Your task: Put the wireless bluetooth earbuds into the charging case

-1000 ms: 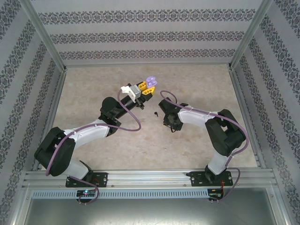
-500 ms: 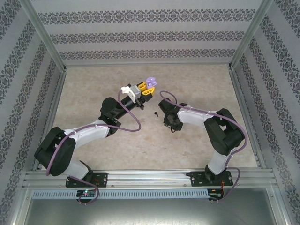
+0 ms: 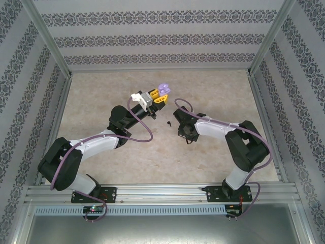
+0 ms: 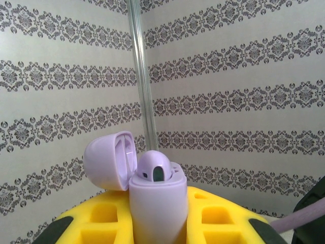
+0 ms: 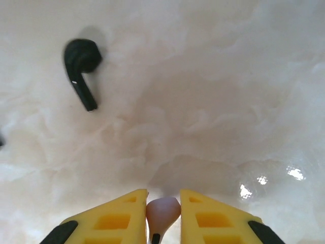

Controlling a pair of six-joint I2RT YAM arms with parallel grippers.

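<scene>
Top cam looks down from behind; left wrist faces the wall (image 4: 228,101); right wrist hugs the table (image 5: 228,76); black earbud (image 5: 80,58) ahead of it shows up top too.

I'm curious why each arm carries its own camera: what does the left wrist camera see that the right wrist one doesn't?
Left wrist camera: an open lilac case, lid flipped up, one lilac earbud seated inside, patterned wall behind. Right wrist camera: a black earbud lying on the marbled table, and a pale pink earbud. Shared: yellow fingers at the bottom, left arm's and right arm's, only the left pair holding its item.
</scene>
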